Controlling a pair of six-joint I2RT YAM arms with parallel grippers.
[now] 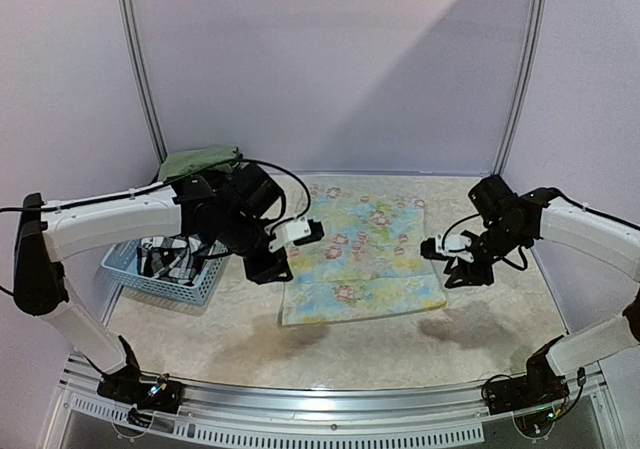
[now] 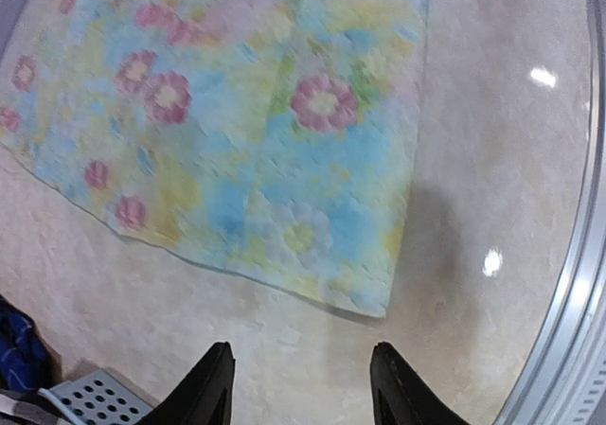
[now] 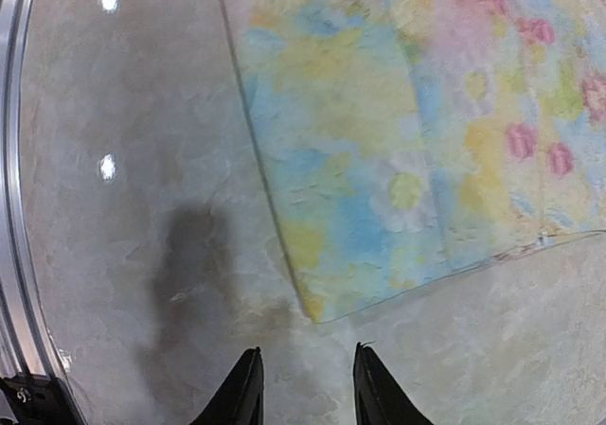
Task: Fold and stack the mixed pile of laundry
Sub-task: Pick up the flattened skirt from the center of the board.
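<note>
Counter: pale, marbled counter (image 1: 350,354) inside a booth with lilac walls (image 1: 330,59); a metal rail (image 1: 330,397) runs along the near edge.

Floral cloth: the yellow-green floral cloth (image 1: 365,259) (image 2: 256,132) (image 3: 426,132) lies spread flat at mid-counter between the two arms. A crease crosses it close to the front edge.

Basket: a light blue perforated basket (image 1: 205,287) (image 2: 95,401) sits on the counter to the left, just beside the cloth but not touching it.

Other laundry: a black-and-white checked shirt (image 1: 165,259) fills the basket. An olive-green piece (image 1: 200,159) lies on top of the laundry pile at the basket. A dark blue piece (image 2: 19,349) shows at the basket's corner in the left wrist view.

Left arm: the left arm (image 1: 110,219) reaches over the basket. The left jaws hang above bare counter at the cloth's left side, its near corner just ahead. The fingers (image 2: 204,387) stand parted with nothing between them.

Right arm: the right arm (image 1: 590,224) bends in from the right. The right jaws hang over bare counter just off the cloth's right corner. The fingers (image 3: 241,387) are parted by a narrower gap, also holding nothing.
</note>
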